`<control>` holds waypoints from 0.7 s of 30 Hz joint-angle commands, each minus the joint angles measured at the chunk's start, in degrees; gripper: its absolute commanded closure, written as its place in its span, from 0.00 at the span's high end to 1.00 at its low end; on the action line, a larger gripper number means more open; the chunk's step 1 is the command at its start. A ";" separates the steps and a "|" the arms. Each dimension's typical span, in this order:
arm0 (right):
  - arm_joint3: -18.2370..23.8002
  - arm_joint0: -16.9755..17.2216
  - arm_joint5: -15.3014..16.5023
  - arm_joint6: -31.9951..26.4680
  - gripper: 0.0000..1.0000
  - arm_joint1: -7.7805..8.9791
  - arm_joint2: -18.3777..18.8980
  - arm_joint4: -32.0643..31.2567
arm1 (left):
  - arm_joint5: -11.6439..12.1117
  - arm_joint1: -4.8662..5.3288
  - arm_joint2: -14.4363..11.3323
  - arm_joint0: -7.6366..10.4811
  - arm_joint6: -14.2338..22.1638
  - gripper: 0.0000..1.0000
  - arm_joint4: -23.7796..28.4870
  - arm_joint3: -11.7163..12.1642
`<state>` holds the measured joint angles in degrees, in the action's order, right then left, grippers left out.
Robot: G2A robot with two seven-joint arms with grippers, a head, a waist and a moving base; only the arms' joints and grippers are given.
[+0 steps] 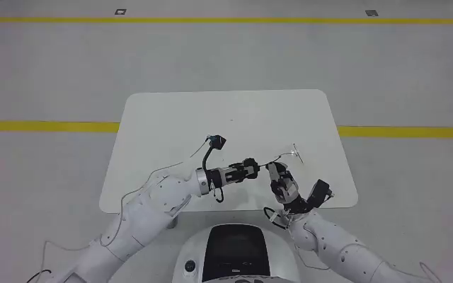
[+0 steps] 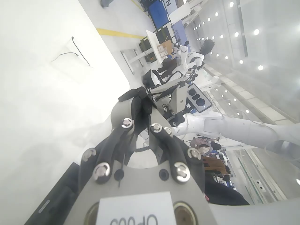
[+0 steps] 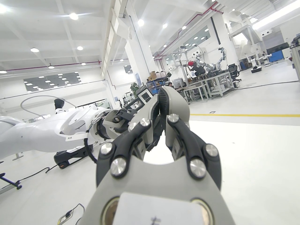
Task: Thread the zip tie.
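Zip tie [image 1: 294, 152] lay on desk [image 1: 212, 113], upper right of both grippers in top view | right gripper [image 1: 275, 171] nearer, left gripper [image 1: 255, 168] just beside it | both clenched; I couldn't tell what either pinched

The left hand [image 1: 253, 167] and right hand [image 1: 276, 172] nearly meet, both seemingly clamped closed.
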<state>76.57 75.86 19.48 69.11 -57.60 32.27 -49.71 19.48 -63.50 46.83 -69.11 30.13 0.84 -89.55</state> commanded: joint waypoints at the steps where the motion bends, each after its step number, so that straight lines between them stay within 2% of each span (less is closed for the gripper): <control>1: -0.27 -0.06 0.00 -0.19 0.00 0.02 -0.11 0.27 | 0.00 0.00 0.00 0.00 0.00 0.00 0.00 0.00; 21: -2.21 -0.06 0.00 -3.36 0.00 -0.55 0.62 2.35 | 0.00 0.00 0.00 0.00 0.00 0.00 0.00 0.00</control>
<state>74.33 75.79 19.48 65.87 -58.12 32.93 -47.27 19.48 -63.50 46.83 -69.11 30.13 0.84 -89.55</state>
